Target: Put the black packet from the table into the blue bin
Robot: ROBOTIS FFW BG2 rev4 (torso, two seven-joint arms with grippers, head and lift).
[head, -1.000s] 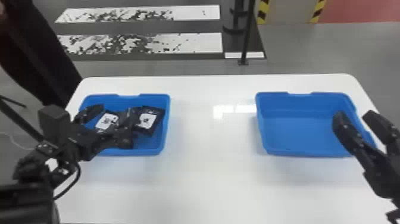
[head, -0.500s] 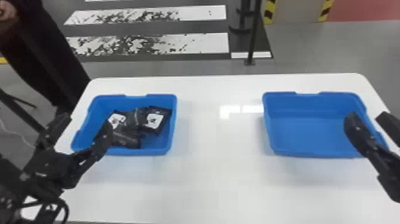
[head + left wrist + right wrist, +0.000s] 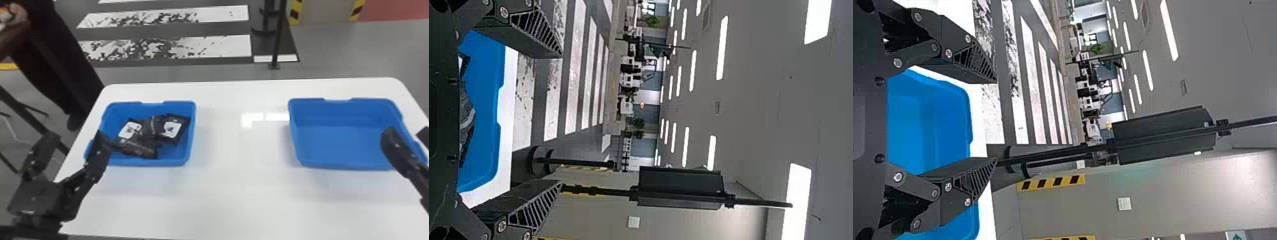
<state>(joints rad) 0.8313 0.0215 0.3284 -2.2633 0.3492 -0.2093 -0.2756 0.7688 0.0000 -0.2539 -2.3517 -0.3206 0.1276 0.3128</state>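
At the counter's (image 3: 242, 182) ten o'clock, in the head view, the left bin (image 3: 177, 162) holds the black packets (image 3: 137, 148). Two bear white labels (image 3: 171, 129) with dark print, one toward the bin's ten o'clock, the other toward its two; a dark, unlabelled side shows toward six. The left gripper (image 3: 76, 136) is at that bin's nine o'clock, jaws spread wide, with the packets beyond the inner jaw, toward its three. A second ago it reached in over the packets; it has since drawn back toward nine and its jaws have parted. At the counter's two o'clock is the right bin (image 3: 338, 143), with the right gripper (image 3: 407, 131) toward its three, jaws apart.

In the left wrist view, the left gripper (image 3: 560, 119) has a broad gap between its jaws; the packets show partly, behind its body.

In the right wrist view, the right gripper's (image 3: 995, 120) jaws stand apart before the right bin.
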